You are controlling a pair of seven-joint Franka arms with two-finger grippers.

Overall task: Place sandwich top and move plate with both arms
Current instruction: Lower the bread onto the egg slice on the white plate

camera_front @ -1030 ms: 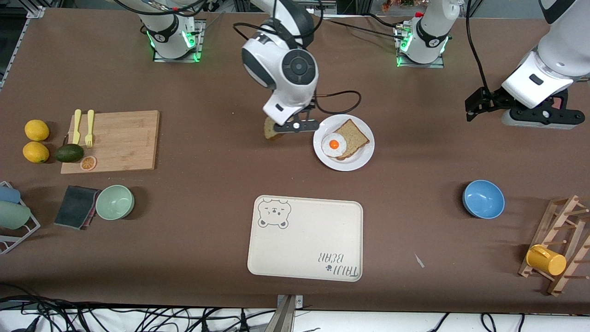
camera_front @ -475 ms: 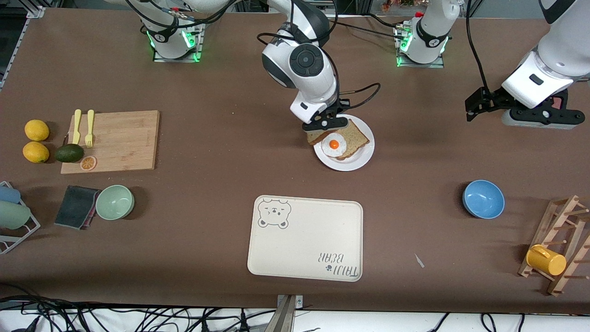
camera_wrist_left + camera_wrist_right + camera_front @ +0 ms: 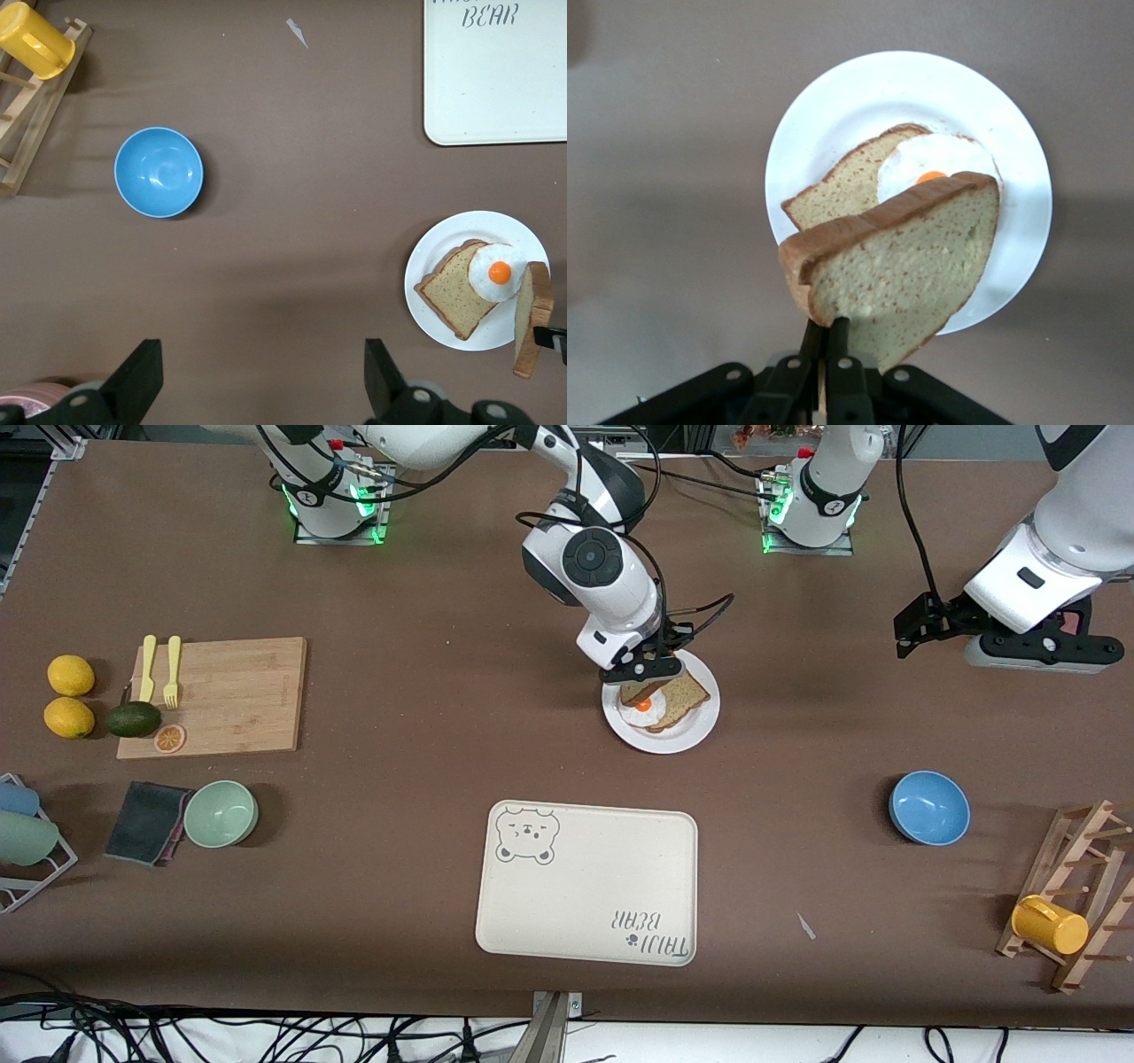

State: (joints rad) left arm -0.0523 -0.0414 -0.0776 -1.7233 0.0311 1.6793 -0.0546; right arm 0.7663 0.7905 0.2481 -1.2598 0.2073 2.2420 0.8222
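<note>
One slice, the sandwich top (image 3: 899, 257), is pinched on edge by the right gripper (image 3: 645, 670) over the plate (image 3: 687, 735), so it can drop onto the fried egg (image 3: 496, 273). The left gripper (image 3: 930, 624) waits, fingers wide apart, over bare table toward the left arm's end.

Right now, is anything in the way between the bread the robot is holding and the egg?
Nothing visible. The right gripper holds the bread just above the egg on the plate.
</note>
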